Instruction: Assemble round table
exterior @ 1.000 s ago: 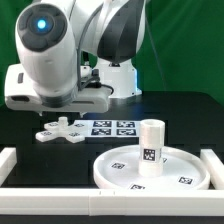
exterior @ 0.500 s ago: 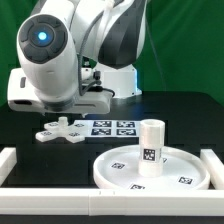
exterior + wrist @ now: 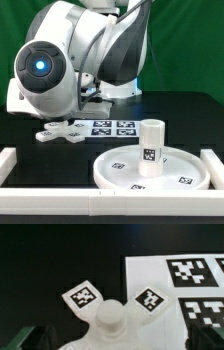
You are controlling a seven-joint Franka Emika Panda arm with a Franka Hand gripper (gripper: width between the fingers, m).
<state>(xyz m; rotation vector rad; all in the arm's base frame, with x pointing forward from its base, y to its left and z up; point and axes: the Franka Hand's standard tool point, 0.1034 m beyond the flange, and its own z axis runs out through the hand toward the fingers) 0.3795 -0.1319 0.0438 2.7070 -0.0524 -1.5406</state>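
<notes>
Lowered slightly since 1 second ago, the gripper (image 3: pixel 115 341) is held spread over the cross base (image 3: pixel 105 322), seen between its fingers (image 3: pixel 28 339); the leg (image 3: pixel 151 147) is stood on the disc (image 3: pixel 185 160), well apart from it.

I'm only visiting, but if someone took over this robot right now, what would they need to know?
Gripper: looks open, poised over the cross-shaped base, holding nothing.
Base: flat on the table beside the marker board.
Leg: upright on the round disc; whether it is fastened cannot be told.
Left: grasp the base and fit it onto the leg.
</notes>
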